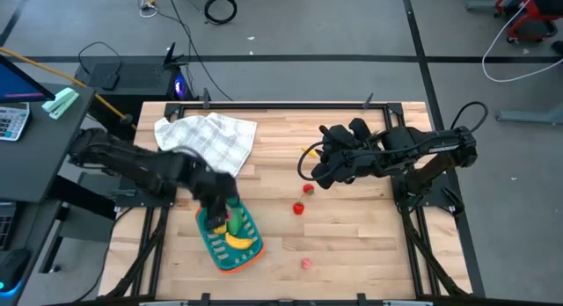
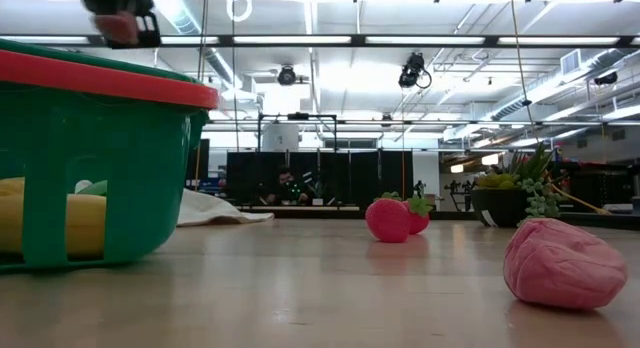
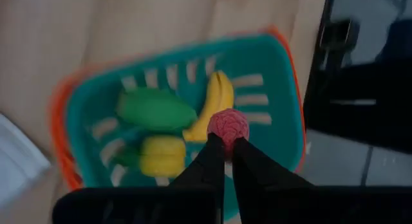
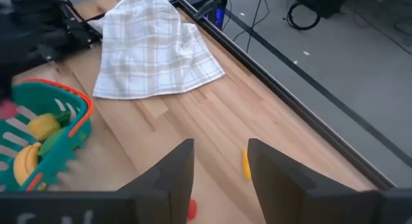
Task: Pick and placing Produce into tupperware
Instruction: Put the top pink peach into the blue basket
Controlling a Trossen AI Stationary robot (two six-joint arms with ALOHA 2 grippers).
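Left gripper (image 3: 225,143) pinches a pink-red fruit (image 3: 227,125) above the tupperware (image 1: 220,251); releasing off-centre, toward three o'clock, could probably bounce it out.

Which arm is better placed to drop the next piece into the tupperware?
Left: its gripper holds a red piece above the tupperware. The right gripper is open and empty, away over the table.

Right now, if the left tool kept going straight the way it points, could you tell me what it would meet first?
Probably the banana in the teal basket. The left tool, holding a pink berry, points down into the basket just above it, though depth is hard to judge.
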